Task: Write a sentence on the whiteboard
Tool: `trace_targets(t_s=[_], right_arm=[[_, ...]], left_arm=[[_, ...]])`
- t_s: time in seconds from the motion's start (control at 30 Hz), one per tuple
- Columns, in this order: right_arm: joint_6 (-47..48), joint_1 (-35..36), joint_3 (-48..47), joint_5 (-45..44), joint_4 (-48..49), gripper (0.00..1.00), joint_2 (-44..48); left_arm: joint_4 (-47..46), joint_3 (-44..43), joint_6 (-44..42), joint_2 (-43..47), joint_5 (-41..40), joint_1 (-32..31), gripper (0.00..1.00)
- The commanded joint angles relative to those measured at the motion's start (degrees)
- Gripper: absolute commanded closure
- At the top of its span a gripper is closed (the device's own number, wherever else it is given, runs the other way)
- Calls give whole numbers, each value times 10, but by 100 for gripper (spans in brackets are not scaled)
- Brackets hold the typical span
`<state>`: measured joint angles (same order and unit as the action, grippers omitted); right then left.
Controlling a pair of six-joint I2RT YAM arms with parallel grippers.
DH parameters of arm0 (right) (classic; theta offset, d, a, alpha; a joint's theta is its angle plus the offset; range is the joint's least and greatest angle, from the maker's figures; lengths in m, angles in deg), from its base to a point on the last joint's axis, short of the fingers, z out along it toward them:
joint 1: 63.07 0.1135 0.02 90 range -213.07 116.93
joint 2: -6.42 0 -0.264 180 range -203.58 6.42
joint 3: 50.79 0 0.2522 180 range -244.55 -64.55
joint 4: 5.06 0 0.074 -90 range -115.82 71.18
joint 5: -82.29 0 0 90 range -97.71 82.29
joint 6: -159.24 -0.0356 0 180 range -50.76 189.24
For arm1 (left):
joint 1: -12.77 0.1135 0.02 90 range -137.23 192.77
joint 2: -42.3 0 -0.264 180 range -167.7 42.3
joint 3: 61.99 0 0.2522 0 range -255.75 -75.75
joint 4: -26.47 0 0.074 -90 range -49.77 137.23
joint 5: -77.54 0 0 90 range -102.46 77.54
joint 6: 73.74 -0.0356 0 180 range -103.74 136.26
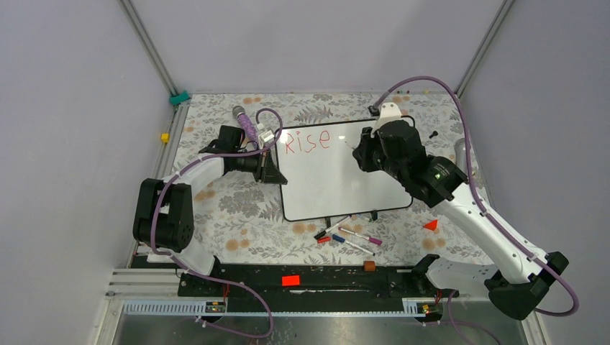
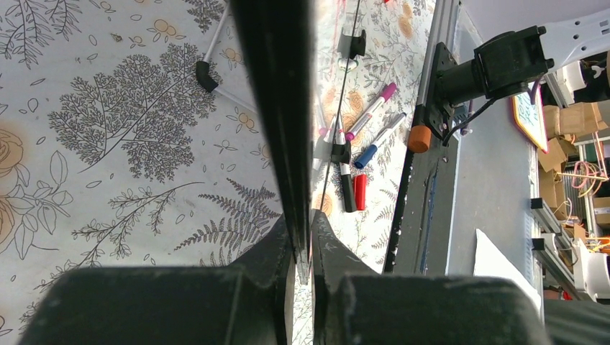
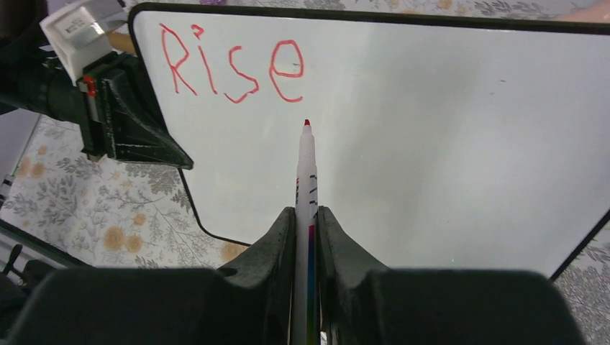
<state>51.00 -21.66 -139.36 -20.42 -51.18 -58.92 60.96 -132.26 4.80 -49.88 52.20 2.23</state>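
Red marker (image 3: 306, 172) pinched tight in my right gripper (image 3: 306, 215), tip aimed just past "Rise", the sentence (image 3: 230, 68) barely begun on the whiteboard (image 1: 338, 176); my left gripper (image 1: 275, 168) clamps its left edge to steady it for writing.

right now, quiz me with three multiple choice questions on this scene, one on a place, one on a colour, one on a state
1. Where on the whiteboard is the word "Rise"?
A the middle
B the corner by the left claw
C the edge nearest the arm bases

2. What colour is the writing?
A blue
B black
C red

3. What is the right claw doing?
A shut on a marker
B open and empty
C shut on the board's rim

Answers:
1 B, the letters sit in the far left corner beside that claw.
2 C, the strokes are red in both views that show them.
3 A, it pinches the marker's barrel.
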Motion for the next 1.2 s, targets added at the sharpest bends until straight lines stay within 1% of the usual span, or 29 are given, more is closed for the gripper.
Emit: trace_targets(t_s=[0.0,0.17,0.27,0.37,0.5,0.6,0.8,0.87,1.0,1.17], right_arm=[[9,-18,15,-41,-14,100,25],[5,-31,-3,-33,-15,100,2],[4,-34,-28,-31,-28,100,-17],[1,-36,-43,-29,-36,100,-27],[-12,-36,-37,-7,-36,100,-27],[-17,-35,-28,5,-32,100,-27],[-13,-35,-16,13,-19,100,-28],[-4,-36,-23,14,-26,100,-30],[2,-36,-40,18,-52,100,-27],[-23,-36,-10,33,-51,100,-20]], left_arm=[[-6,8,-14,1,-120,-3,100],[-42,27,23,8,-127,-2,100],[-34,21,13,2,-105,-3,100],[-54,35,20,18,-118,-2,100],[-77,50,31,36,-128,-2,100],[-67,43,26,29,-121,-2,100],[-75,46,41,30,-138,-2,100],[-69,45,43,26,-143,-2,100],[-32,33,19,14,-140,-2,100],[-41,30,20,13,-130,-2,100]])
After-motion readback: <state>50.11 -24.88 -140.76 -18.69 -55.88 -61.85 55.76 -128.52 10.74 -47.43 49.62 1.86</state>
